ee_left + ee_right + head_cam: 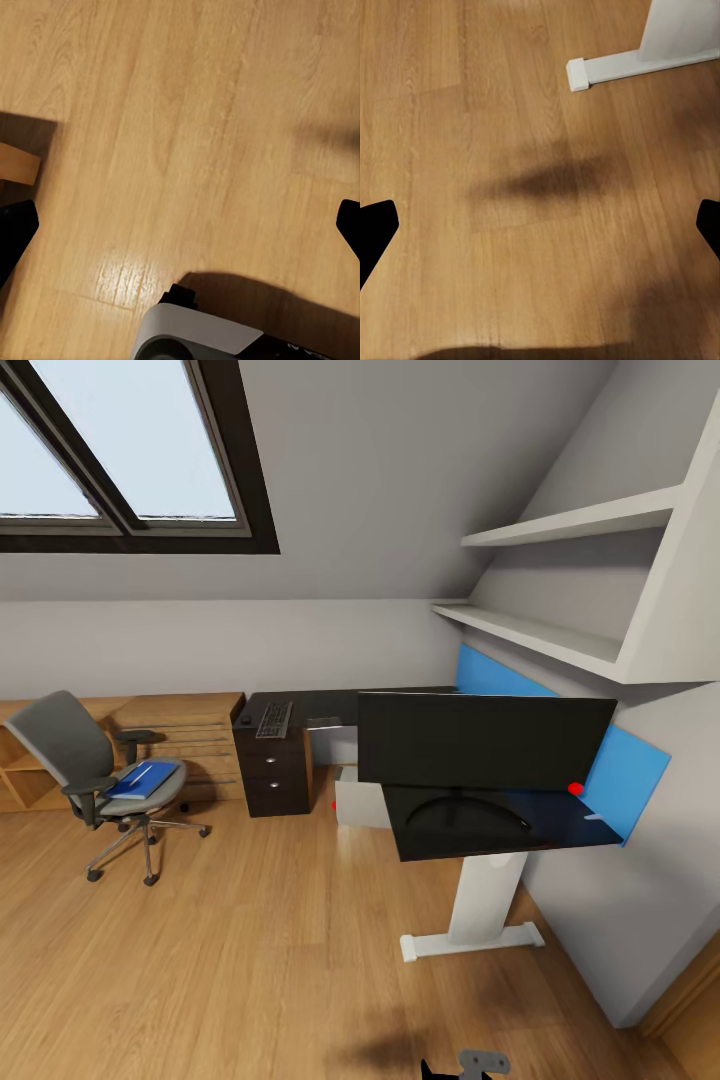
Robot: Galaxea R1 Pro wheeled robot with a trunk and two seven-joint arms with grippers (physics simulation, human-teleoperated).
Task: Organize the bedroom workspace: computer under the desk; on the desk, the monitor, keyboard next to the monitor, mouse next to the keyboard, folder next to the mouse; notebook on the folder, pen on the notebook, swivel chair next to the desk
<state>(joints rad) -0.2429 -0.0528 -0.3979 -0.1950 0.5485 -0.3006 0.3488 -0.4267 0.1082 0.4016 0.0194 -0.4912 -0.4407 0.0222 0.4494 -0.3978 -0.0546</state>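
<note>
— How do the fingers stand?

— Both pairs are spread wide with nothing between them. The left gripper [180, 225] hangs over the bare wood floor [187, 112], a dark fingertip at each edge of its wrist view, with a white and dark part of the robot under it. The right gripper [540, 225] is just as wide, over the same floor, near the white T-foot [637, 66] of a desk leg.

— And the task's things?

— The monitor [484, 741] stands on the desk [500, 830], its red light at the lower right corner, the blue panel behind it. The computer [360, 800] sits on the floor under the desk (only partly seen). The keyboard [273, 719] lies on the far stretch of the black top, above the black drawer cabinet [275, 770]. The swivel chair [95, 780] is well apart to the left, by the light-wood bench [180, 735], with the folder [140, 780] on its seat. Something pale lies on the folder; I can't tell what.
</note>
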